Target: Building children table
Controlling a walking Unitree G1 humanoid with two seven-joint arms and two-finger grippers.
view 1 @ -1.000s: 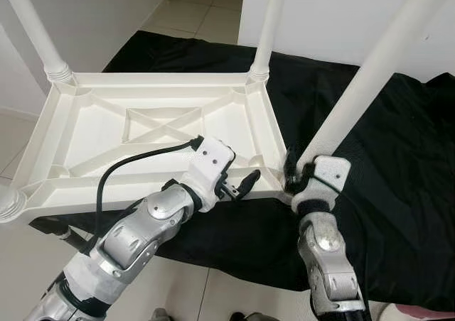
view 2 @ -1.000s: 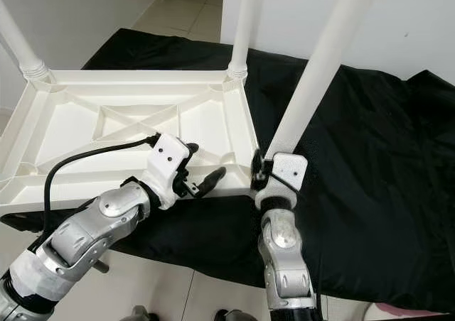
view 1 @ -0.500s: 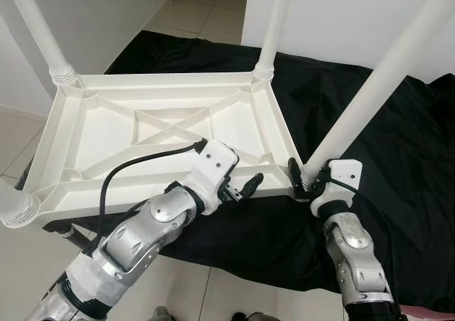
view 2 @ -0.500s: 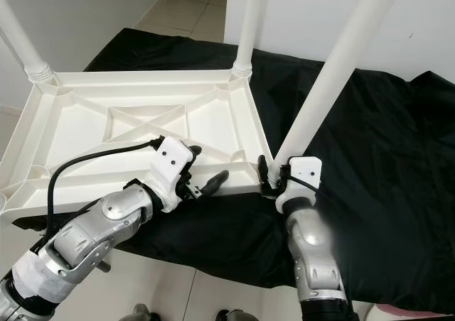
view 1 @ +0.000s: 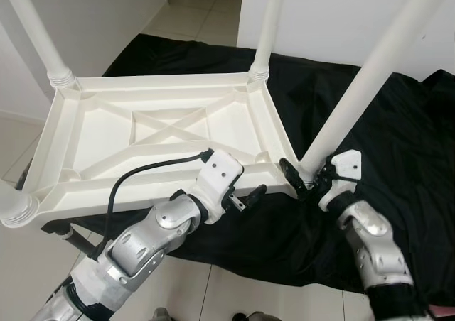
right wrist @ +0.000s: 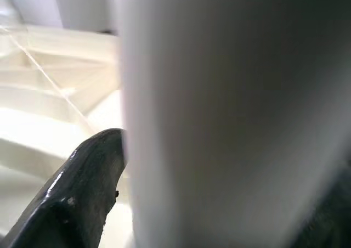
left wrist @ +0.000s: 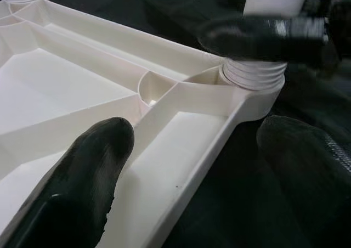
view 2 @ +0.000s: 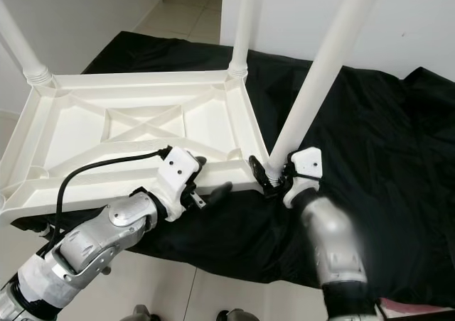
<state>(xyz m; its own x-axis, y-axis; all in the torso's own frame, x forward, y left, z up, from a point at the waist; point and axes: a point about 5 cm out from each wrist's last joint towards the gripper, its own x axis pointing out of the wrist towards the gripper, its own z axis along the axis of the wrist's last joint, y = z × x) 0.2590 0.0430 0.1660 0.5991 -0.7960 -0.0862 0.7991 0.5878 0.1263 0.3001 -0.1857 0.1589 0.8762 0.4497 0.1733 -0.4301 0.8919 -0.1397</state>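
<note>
An upturned white table top (view 1: 142,133) fills the centre-left of the frame. At lower centre, its near rim is straddled by the spread left gripper (view 1: 245,197). Lower right, the corner leg (view 1: 355,101) is pinched by the right gripper (view 1: 307,181), whose wrist has been rotated outward, suggesting the leg is being screwed in.

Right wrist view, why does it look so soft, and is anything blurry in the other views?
Right wrist view: the table leg sits too close, out of focus. Left wrist view: the right claw at the leg's base is smeared. Right eye view: the right forearm is motion-blurred; the upturned table stays sharp.
</note>
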